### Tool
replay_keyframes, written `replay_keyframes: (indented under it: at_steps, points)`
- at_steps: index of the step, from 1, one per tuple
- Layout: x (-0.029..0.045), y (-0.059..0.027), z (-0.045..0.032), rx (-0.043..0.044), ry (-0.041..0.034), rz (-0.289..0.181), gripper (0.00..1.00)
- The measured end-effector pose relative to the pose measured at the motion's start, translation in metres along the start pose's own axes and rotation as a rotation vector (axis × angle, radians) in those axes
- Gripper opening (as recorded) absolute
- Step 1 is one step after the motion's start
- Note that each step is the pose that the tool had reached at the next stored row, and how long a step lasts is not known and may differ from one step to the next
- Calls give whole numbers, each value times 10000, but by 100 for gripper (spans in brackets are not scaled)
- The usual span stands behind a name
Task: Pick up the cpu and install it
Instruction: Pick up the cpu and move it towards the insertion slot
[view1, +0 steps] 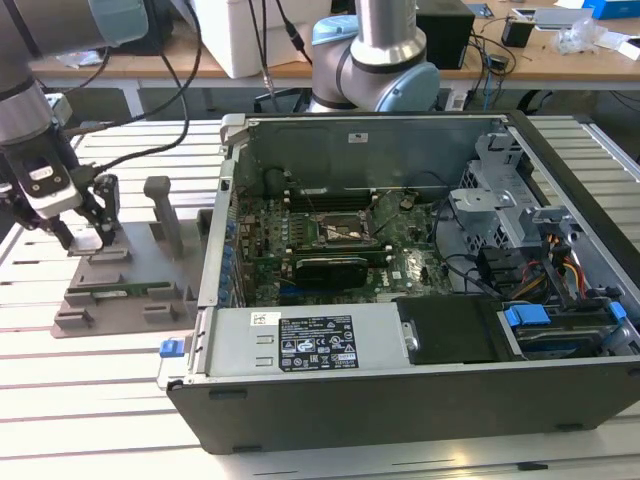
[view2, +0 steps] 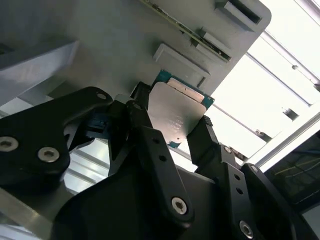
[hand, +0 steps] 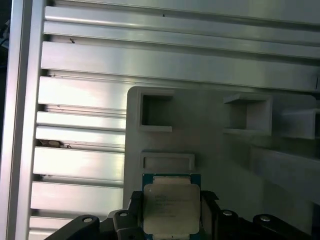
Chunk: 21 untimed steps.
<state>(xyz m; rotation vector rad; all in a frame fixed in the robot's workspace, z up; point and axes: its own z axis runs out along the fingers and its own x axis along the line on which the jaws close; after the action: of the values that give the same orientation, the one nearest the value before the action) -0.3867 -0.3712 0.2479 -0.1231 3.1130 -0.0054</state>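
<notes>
The cpu (hand: 171, 207) is a small square chip with a pale silver top and a green-blue edge. In both wrist views it sits between the two black fingers of my gripper (hand: 171, 200), which press on its opposite sides. The second wrist view has the cpu (view2: 177, 107) close over the grey moulded tray (view2: 115, 40), with my gripper (view2: 172, 130) shut on it. In the exterior view my gripper (view1: 85, 235) hangs at the far end of the tray (view1: 120, 300), at the exterior view's left. The open processor socket (view1: 345, 230) lies in the middle of the motherboard.
An open computer case (view1: 420, 280) takes up the middle and the exterior view's right, with a black expansion card (view1: 330, 268) and a power supply (view1: 300, 340) inside. Upright posts (view1: 165, 210) stand on the tray. A second arm's base (view1: 375, 60) rises behind the case. Slatted aluminium table (hand: 80, 165) lies underneath.
</notes>
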Motion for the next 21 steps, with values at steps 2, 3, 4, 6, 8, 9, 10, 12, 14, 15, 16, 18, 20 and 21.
replay_keyframes:
  at_steps: [2,3,4,6,8,9,10,12,14,15,16,18,20,21]
  points:
    - [-2,0,-65,0,1,0,55]
    - [-3,0,-93,-1,0,0,55]
    - [-3,0,-119,0,0,0,55]
    - [-5,-1,-177,0,0,0,55]
    - [-6,-1,-240,0,1,0,55]
    - [-7,-1,-267,0,0,0,55]
    - [-8,-1,-304,0,1,0,55]
    - [-10,-1,-373,0,0,0,55]
    - [-11,-2,-416,0,0,0,55]
    - [-11,-2,-445,0,0,0,55]
    - [-13,-2,-491,0,1,0,55]
    - [-15,-2,-574,0,0,0,55]
    - [-16,-3,-619,0,0,0,55]
    - [-18,-3,-678,0,0,0,55]
